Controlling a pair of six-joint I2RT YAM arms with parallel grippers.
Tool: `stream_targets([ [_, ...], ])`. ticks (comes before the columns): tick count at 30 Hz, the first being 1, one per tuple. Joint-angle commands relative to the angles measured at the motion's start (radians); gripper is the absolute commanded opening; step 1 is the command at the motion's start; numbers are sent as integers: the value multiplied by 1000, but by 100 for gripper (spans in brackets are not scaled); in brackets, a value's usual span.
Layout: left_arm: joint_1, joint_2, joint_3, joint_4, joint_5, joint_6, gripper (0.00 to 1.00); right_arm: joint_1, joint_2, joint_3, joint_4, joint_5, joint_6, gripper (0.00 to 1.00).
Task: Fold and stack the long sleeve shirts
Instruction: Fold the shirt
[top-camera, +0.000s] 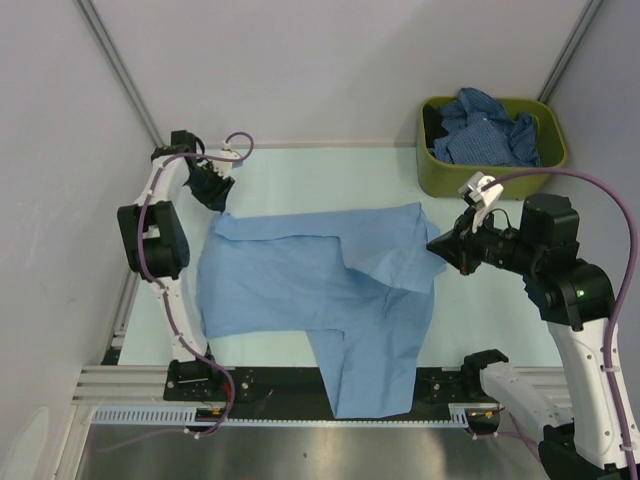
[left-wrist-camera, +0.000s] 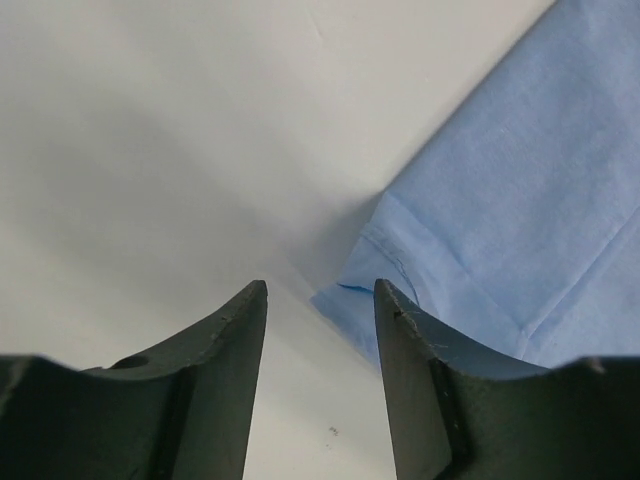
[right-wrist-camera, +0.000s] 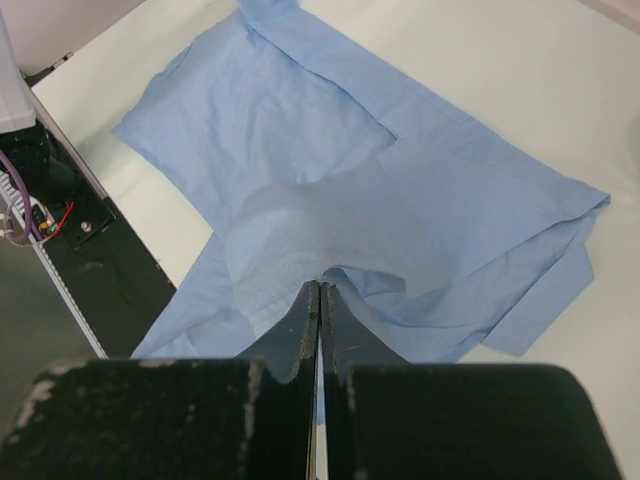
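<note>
Light blue shirt (top-camera: 300, 290) lies spread on the white table (top-camera: 330, 175), between the two grippers. It is mostly flat, with some folds on the right gripper's side. One long part of it runs toward the arm bases and drapes over the near table edge.

Right gripper (right-wrist-camera: 319, 295) is clenched, its fingers pressed together with no gap. It pinches a raised pucker of the shirt at its tips. In the right wrist view the cloth rises in a small tent to the fingertips, and the rest of the shirt spreads out ahead of and below the gripper. From the top view this grip is at the shirt's right edge.

Left gripper (left-wrist-camera: 320, 300) is released, jaws apart, with nothing between them. It sits low over the table at the shirt's far left corner. In the left wrist view a hemmed corner of the shirt lies just ahead of the right finger, near but not touching as far as can be seen. Bare table fills the area ahead and to the left of the fingers.

Olive-green bin (top-camera: 440, 180) stands beyond the right gripper at the far right of the table. Dark shirts (top-camera: 485, 130), blue and crumpled, fill it.
</note>
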Motion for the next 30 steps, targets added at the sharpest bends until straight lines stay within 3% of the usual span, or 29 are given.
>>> stream_targets([
  [1,-78,-38,-13,75,-85,-74,53,-5,-16,-24,19,-17,3,0],
  [5,-120,-29,-40,127,-200,-69,53,-6,-11,-39,31,-9,4,0],
  [15,-198,15,-7,82,-273,-8,52,-11,4,-110,129,8,35,0],
  [25,-187,65,-74,78,-461,35,39,-9,133,-188,368,28,36,0],
  [30,-163,63,-67,72,-517,6,29,-12,206,-260,382,88,36,0],
])
